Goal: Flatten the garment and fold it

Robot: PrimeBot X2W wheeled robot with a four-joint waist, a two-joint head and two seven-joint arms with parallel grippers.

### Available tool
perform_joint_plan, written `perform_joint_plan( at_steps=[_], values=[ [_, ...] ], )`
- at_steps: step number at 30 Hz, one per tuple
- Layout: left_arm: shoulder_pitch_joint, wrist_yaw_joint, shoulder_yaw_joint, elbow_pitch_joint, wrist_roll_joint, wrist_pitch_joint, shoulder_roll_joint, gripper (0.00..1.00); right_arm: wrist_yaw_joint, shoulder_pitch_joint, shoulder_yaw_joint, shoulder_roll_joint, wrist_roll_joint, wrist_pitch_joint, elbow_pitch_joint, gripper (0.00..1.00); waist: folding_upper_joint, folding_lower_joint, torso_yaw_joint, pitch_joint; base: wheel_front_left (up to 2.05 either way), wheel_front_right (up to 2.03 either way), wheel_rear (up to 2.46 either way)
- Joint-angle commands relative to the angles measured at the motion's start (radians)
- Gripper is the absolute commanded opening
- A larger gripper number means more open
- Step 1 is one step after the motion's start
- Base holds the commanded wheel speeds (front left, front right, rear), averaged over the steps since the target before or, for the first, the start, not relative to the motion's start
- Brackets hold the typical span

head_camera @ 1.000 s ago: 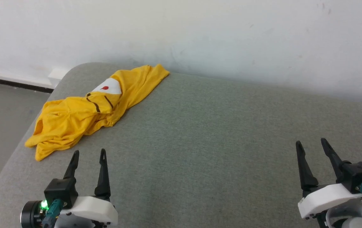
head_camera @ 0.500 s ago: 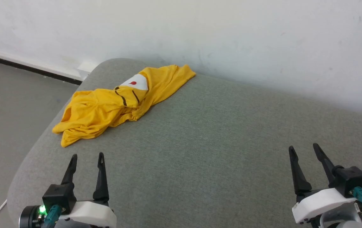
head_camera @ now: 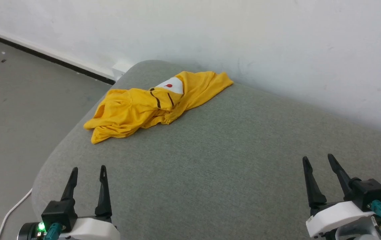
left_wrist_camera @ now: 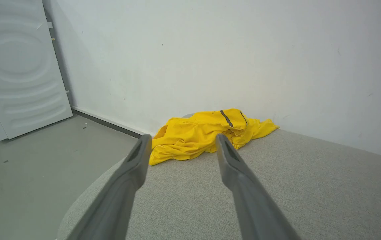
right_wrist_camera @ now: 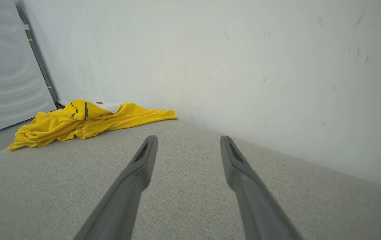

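The garment (head_camera: 137,111) is a bright yellow T-shirt, crumpled in a long heap at the far left corner of the grey cushioned surface (head_camera: 210,160). A white patch with a red spot and dark curved lines shows on top. It also lies ahead in the left wrist view (left_wrist_camera: 203,133) and at the left in the right wrist view (right_wrist_camera: 77,121). My left gripper (head_camera: 88,170) hovers open near the front left edge, well short of the shirt. My right gripper (head_camera: 318,160) stands open at the lower right, far from it. Both hold nothing.
A white wall (head_camera: 243,40) runs right behind the surface. Grey floor (head_camera: 17,93) drops off to the left, with a white cable (head_camera: 12,211) near the corner. A white panelled door (left_wrist_camera: 17,66) leans at the far left.
The head camera has turned left, so the whole picture has slid rightward and more floor shows. The shirt lies as before. Both grippers keep their open stance.
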Motion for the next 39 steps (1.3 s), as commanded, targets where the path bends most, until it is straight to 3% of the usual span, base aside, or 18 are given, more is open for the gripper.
perform_joint_plan(
  at_steps=[1,39],
  values=[
    [0.015,-0.005,0.007,0.002,-0.005,-0.010,-0.003,1.00,-0.001,0.011,-0.001,0.002,0.009,-0.009,0.007,1.00,0.0000,0.0000,0.022,-0.005,0.00,0.00,0.00],
    [0.056,0.007,0.026,0.015,-0.043,-0.087,-0.005,1.00,-0.002,0.006,-0.004,0.003,0.039,-0.086,0.066,1.00,0.0000,0.0000,0.200,-0.011,0.00,0.00,0.00]
  ],
)
